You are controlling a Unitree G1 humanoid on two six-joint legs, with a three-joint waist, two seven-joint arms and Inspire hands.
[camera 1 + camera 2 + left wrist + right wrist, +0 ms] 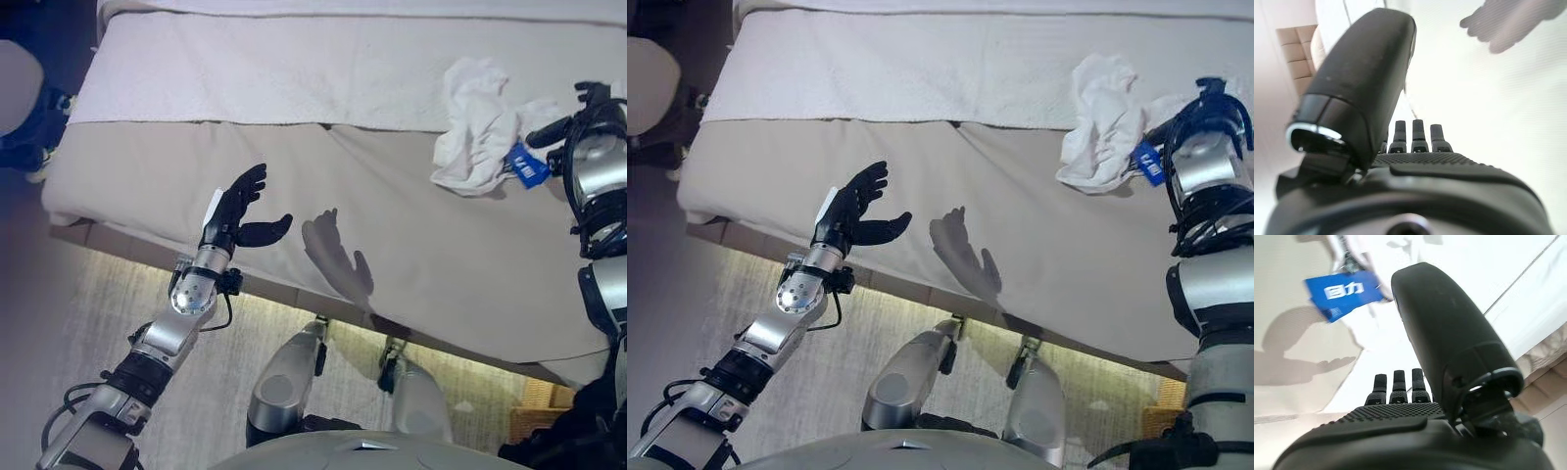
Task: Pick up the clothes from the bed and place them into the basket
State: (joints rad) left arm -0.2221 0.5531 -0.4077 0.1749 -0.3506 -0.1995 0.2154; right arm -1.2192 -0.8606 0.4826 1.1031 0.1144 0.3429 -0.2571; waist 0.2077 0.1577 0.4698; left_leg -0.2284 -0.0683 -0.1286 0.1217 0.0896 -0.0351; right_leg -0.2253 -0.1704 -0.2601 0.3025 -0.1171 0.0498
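**White garment on bed — reach stage, no grasp yet**

White crumpled clothes [477,125], one heap, with a blue tag [530,166] at the heap's near edge. The heap lies on the bed [294,166], at the seam where the white sheet meets the grey cover.

Right hand [586,116]: just beside the heap, on the tag side. Its wrist view shows straight fingers, thumb apart, nothing held, cloth and tag just past the fingertips.

Left hand [235,211]: over the bed's near edge, well apart from the heap, fingers spread and relaxed, empty.

Basket: only a woven corner [537,406] shows, below the bed's near edge; whether it is the basket cannot be told.

Step judged: approach to the first pick. Next move calls for the right hand to go into the heap and close on the cloth rather than the tag, then carry it off the bed.
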